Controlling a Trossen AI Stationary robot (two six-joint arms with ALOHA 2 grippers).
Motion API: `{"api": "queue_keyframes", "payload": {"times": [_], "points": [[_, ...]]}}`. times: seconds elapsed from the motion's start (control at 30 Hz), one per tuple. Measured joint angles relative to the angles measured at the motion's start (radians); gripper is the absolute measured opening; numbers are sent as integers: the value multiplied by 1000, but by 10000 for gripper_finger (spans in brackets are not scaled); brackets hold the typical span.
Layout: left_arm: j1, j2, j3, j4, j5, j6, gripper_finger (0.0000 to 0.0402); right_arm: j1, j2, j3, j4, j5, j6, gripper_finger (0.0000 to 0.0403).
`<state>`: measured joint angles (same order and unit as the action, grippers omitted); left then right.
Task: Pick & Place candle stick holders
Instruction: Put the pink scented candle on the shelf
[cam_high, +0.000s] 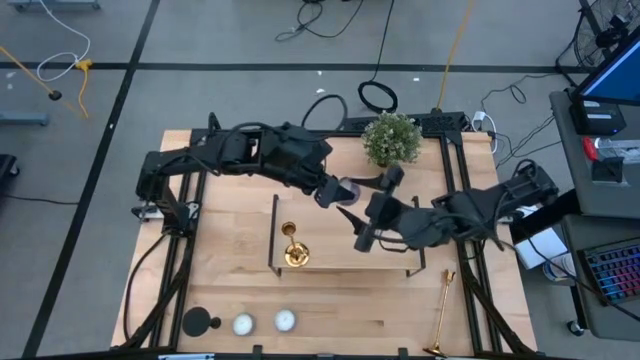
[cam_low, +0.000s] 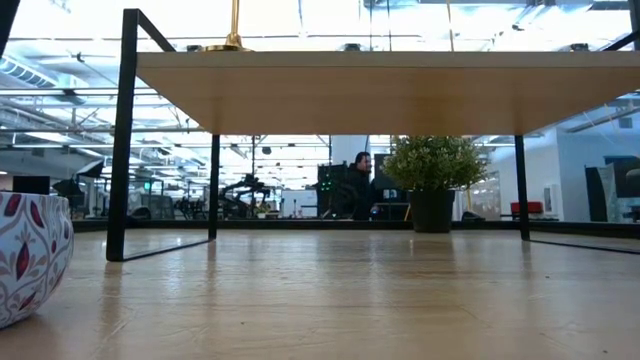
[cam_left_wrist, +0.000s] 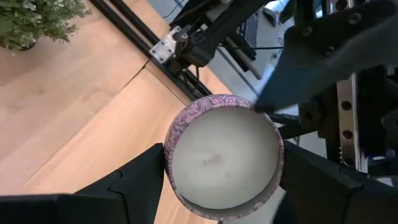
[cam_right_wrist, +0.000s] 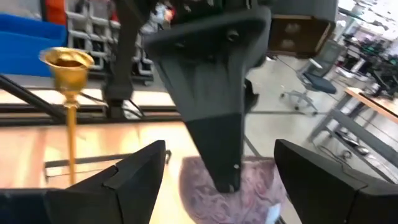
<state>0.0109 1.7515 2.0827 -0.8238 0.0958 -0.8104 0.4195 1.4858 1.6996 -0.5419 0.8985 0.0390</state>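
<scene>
My left gripper (cam_left_wrist: 219, 177) is clamped on a patterned candle (cam_left_wrist: 222, 158), right gripper (cam_right_wrist: 219, 168) open right beside it. Bump it and the candle drops onto the stand (cam_high: 330, 262).

- A slim shiny gold candlestick (cam_high: 293, 247), with a round base and small cup top, stands upright in the centre-left of the high view.
- A second gold candlestick (cam_high: 441, 312) lies flat on the surface at the lower right, its base towards the bottom edge.
- A short black round-based holder (cam_high: 200, 322) sits at the lower left.
</scene>
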Motion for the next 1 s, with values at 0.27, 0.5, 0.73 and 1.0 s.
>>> {"api": "queue_keyframes", "payload": {"times": [0.27, 0.5, 0.73, 1.0], "points": [[-17, -1, 0, -14, -23, 1, 281, -19, 8, 0, -38, 18, 28, 297], [-32, -2, 0, -19, -63, 6, 281, -49, 8, -1, -58, -1, 79, 301], [-37, -2, 0, -15, -57, 7, 281, -67, 17, -2, -86, -18, 103, 328], [-40, -4, 0, -2, -41, 4, 281, -65, 18, -4, -87, -20, 54, 339]]}}
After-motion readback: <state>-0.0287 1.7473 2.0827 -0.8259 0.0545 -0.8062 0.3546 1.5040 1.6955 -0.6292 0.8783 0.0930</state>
